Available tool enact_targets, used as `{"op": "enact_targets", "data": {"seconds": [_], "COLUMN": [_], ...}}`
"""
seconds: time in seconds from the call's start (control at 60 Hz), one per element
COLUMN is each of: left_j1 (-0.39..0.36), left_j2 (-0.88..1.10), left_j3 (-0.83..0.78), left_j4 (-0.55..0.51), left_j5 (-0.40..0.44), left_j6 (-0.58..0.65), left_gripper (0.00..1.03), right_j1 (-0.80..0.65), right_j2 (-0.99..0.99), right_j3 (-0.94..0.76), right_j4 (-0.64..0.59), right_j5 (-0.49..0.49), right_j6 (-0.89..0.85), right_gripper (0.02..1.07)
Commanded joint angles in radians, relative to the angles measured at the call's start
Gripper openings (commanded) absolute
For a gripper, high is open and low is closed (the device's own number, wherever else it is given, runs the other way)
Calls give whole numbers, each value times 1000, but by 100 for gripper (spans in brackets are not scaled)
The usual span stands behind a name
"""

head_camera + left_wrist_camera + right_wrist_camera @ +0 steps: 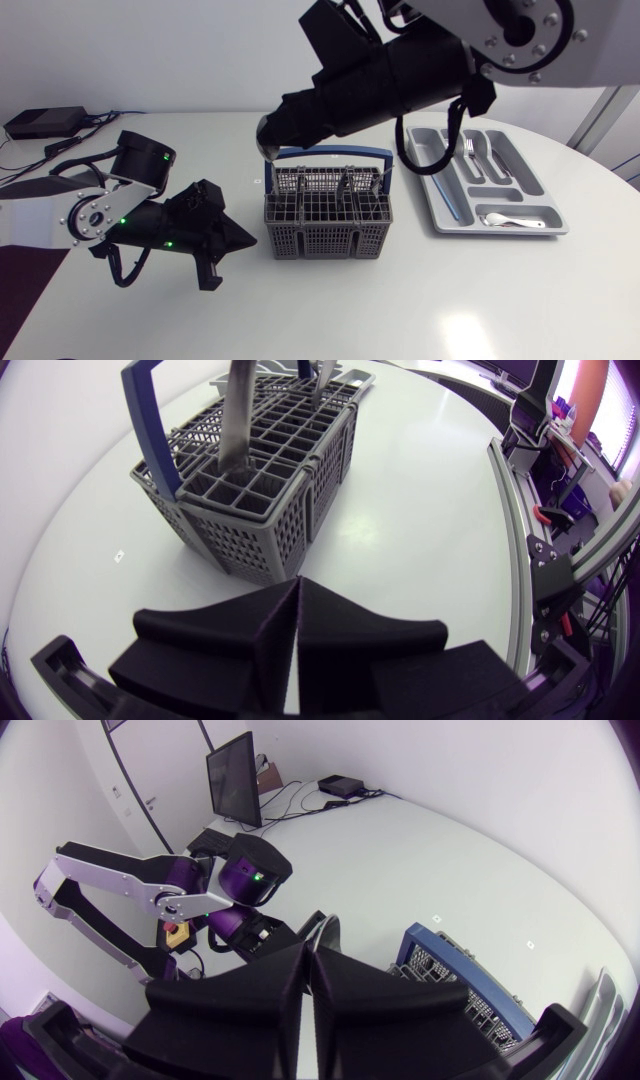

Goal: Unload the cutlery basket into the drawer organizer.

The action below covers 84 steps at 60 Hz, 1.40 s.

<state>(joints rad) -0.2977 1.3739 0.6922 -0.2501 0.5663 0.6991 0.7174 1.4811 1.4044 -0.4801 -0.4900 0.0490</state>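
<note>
The right jaws are closed on the top of a grey cutlery piece (236,420), which stands in a corner cell of the cutlery basket (327,215). The left jaws (pressed together, empty) are low over the tabletop (330,300) beside it. I would lift straight up until the piece clears the grid and the blue handle (330,153), then carry it to the drawer organizer (500,230).

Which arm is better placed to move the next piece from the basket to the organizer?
Right. The right pincer hangs over the basket, apparently shut on a utensil standing in it, and the organizer lies on its side. The left pincer sits shut beside the basket, opposite the organizer.
</note>
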Motion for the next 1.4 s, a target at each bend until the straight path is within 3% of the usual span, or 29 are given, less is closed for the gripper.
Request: {"op": "enact_targets", "data": {"seconds": [0.0,0.15,0.233,0.283,0.467,0.717,0.9,1.05,1.167,1.333,1.383], "left_j1": [-9,-9,0,2,-11,-52,-57,-78,-87,-93,-100], "left_j2": [21,4,-58,-90,-145,-144,-107,-90,-90,-90,-87], "left_j3": [24,29,29,33,112,214,267,265,262,263,263], "left_j4": [9,9,2,-20,-219,-371,-511,-563,-580,-578,-577], "left_j5": [-5,-9,-8,-3,156,280,377,402,432,449,451], "left_j6": [-21,-21,-23,-23,45,115,235,300,321,326,326], "left_gripper": [18,18,33,36,49,49,49,48,41,17,5], "right_j1": [-10,-22,-38,-49,-101,-101,-125,-134,-141,-145,-148], "right_j2": [-36,-67,-88,-99,-154,-211,-217,-211,-208,-219,-222], "right_j3": [38,45,42,34,-15,-65,-79,-81,-84,-91,-96], "right_j4": [-20,-58,-100,-126,-206,-285,-298,-290,-288,-290,-290], "right_j5": [-21,-61,-108,-137,-321,-441,-535,-567,-588,-588,-588], "right_j6": [15,6,-34,-64,-170,-271,-285,-284,-284,-282,-284], "right_gripper": [8,8,8,8,8,8,8,8,8,8,8]}}
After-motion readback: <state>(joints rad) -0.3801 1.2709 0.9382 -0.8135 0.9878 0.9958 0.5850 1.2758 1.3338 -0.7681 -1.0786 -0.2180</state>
